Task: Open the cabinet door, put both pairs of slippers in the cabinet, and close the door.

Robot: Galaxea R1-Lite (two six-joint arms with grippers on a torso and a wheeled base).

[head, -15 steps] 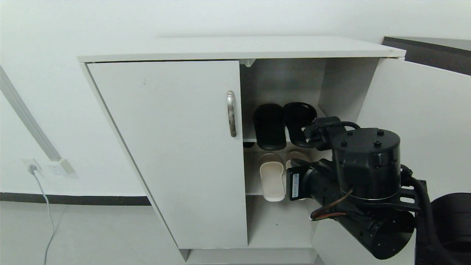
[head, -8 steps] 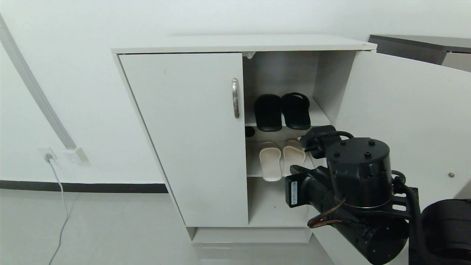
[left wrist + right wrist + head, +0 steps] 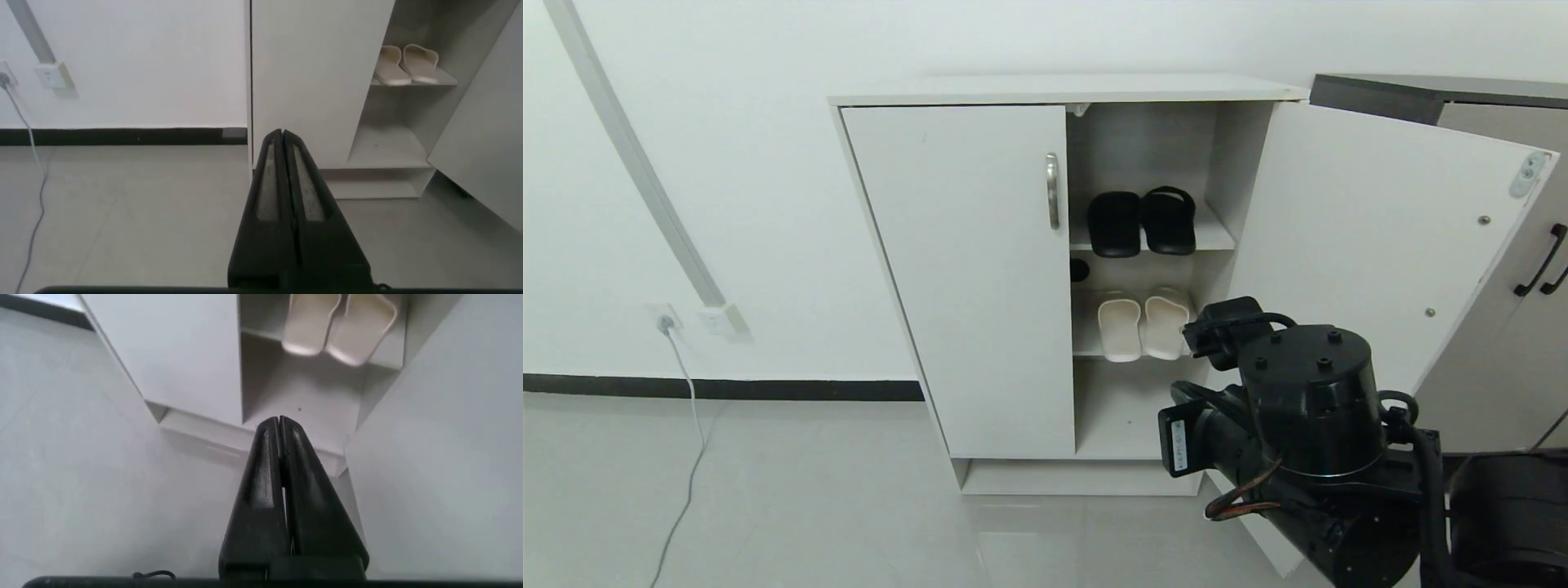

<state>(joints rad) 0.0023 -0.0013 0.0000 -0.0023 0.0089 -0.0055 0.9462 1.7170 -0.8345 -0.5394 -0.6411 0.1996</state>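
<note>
The white cabinet (image 3: pixel 964 269) stands against the wall with its left door closed and its right door (image 3: pixel 1364 237) swung wide open. A black pair of slippers (image 3: pixel 1141 222) lies on the upper shelf and a white pair of slippers (image 3: pixel 1143 327) on the shelf below. My right arm (image 3: pixel 1307 408) hangs low in front of the open door. My right gripper (image 3: pixel 280 429) is shut and empty, above the floor before the cabinet's base, with the white slippers (image 3: pixel 339 322) beyond it. My left gripper (image 3: pixel 282 143) is shut and empty, facing the closed door, the white slippers (image 3: pixel 413 64) off to one side.
A wall socket with a hanging cable (image 3: pixel 666 322) and a slanted conduit (image 3: pixel 629 155) are on the wall at the left. A grey cabinet (image 3: pixel 1503 327) stands behind the open door at the right. Grey tiled floor (image 3: pixel 809 506) spreads before the cabinet.
The whole head view has drawn back and shifted, so the cabinet looks smaller and farther. Slippers and doors stay as they were; the right arm keeps its pose.
</note>
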